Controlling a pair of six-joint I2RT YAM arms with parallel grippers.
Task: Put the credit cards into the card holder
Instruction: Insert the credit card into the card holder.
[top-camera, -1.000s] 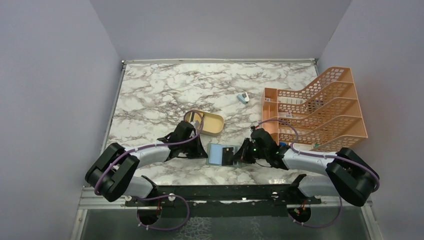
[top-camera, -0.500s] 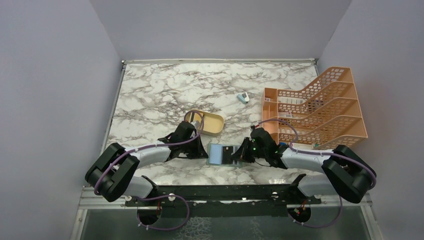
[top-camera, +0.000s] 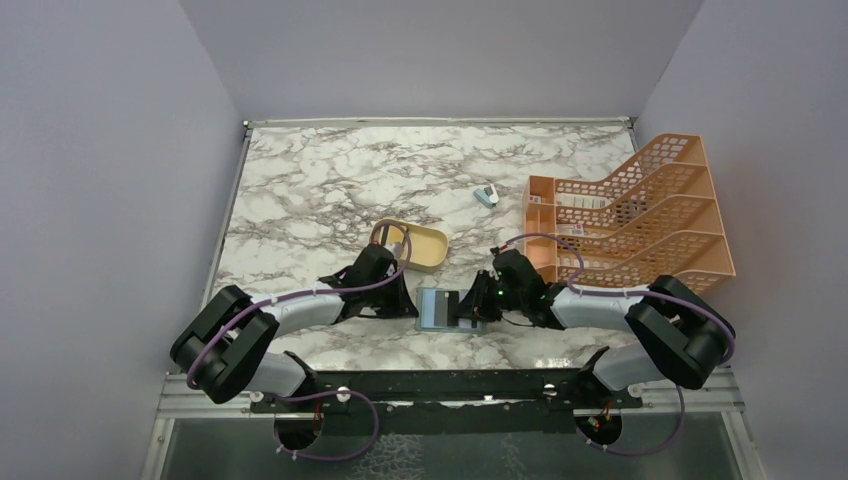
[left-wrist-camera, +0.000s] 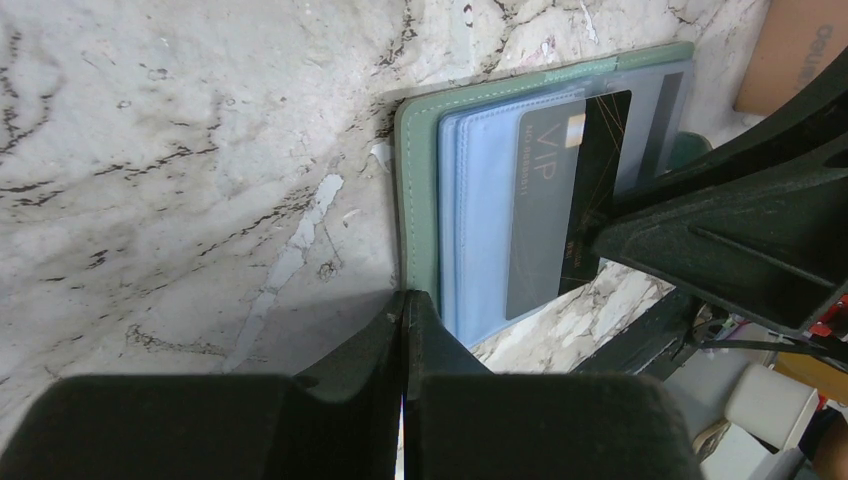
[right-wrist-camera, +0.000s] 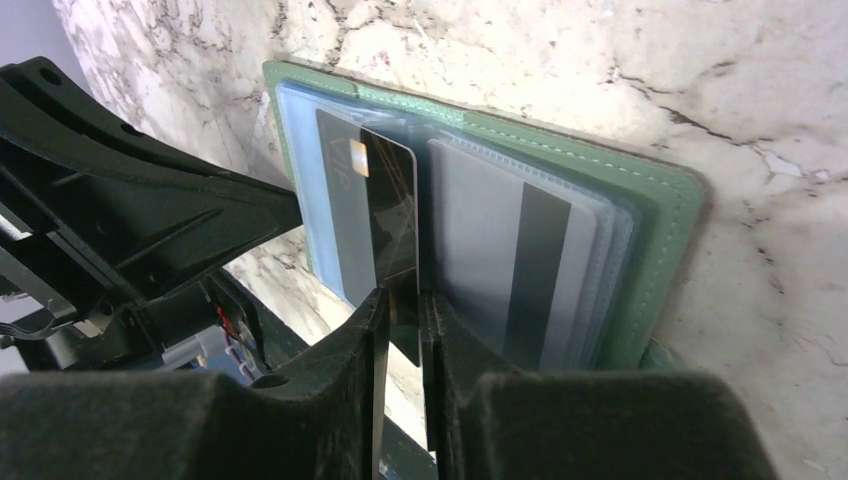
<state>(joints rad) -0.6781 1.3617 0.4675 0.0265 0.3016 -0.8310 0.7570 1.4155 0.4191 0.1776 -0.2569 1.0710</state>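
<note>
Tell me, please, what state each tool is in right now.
Left tool: closed, tips at the card holder's edge.
Right tool: black card between its fingers; grip cannot be told.

1 card holder (top-camera: 432, 310) w/ 2 cards visible: 1 black VIP card (left-wrist-camera: 560, 200), 1 grey card (right-wrist-camera: 465, 240) w/ dark stripe. Also 1 tan dish (top-camera: 432, 255), 1 orange rack (top-camera: 640, 220), 1 sm. blue-white gadget (top-camera: 486, 195). 2 arms, i.e. left arm (top-camera: 300, 305) and right arm (top-camera: 590, 305), on 1 marble table (top-camera: 320, 180).
</note>
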